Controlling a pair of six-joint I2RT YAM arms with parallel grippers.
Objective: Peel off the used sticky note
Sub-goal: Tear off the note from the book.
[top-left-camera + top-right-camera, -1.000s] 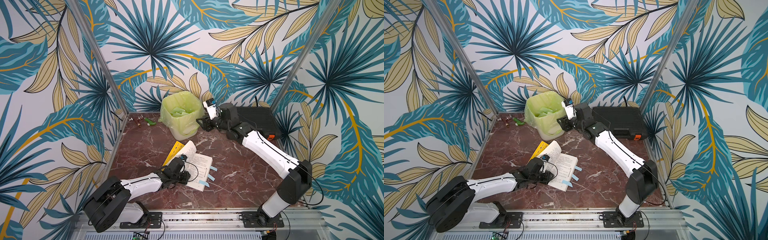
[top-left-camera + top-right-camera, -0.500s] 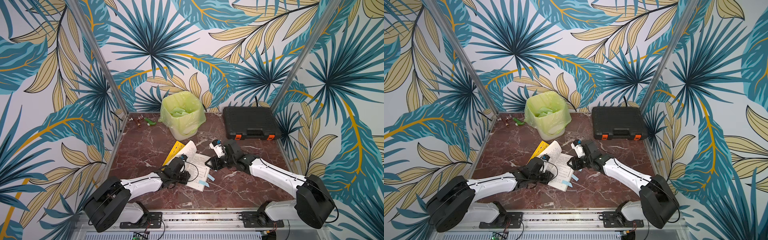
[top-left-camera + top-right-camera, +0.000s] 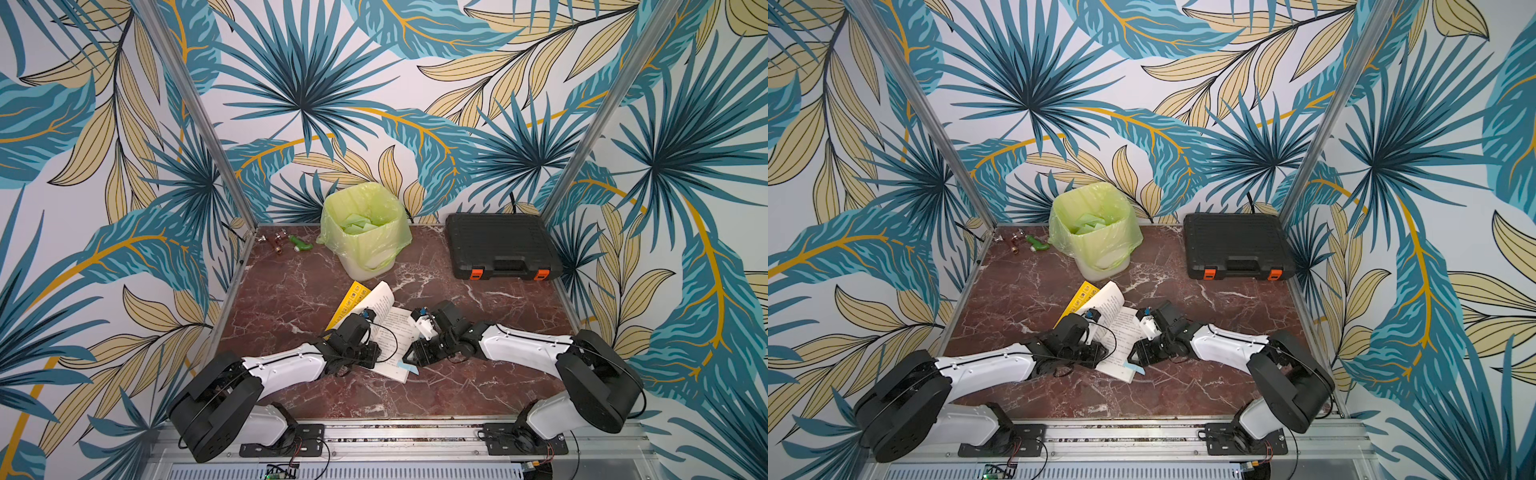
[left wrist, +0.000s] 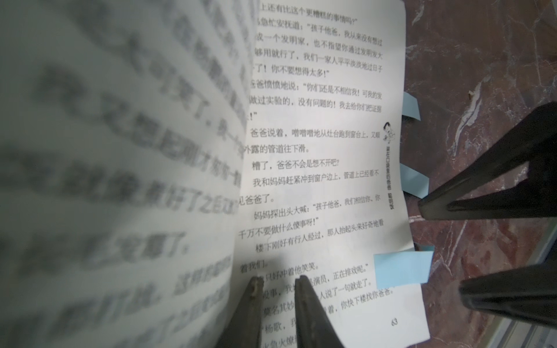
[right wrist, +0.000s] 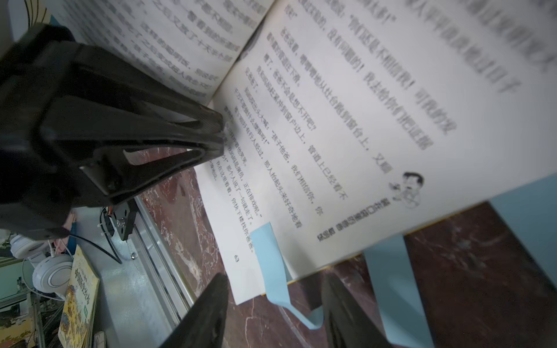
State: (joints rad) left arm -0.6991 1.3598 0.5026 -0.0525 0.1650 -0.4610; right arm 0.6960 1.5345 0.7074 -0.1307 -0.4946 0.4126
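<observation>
Our right gripper (image 5: 275, 277), fingers parted, is straddling the blue sticky note (image 5: 266, 250). Our left gripper (image 4: 278, 280), barely parted, is pinning the page (image 4: 316, 150).

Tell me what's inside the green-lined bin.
Inside the bin, a few pale paper slips lie near the top. Whatever sits beneath them is covered, so the bottom cannot be seen.

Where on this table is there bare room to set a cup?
Bare marble lies in front of the black case; between the small fittings and the book; and along the front edge. A narrow strip separates the bin from the case. The middle is crowded: book, blue sticky notes, left gripper and right gripper.
</observation>
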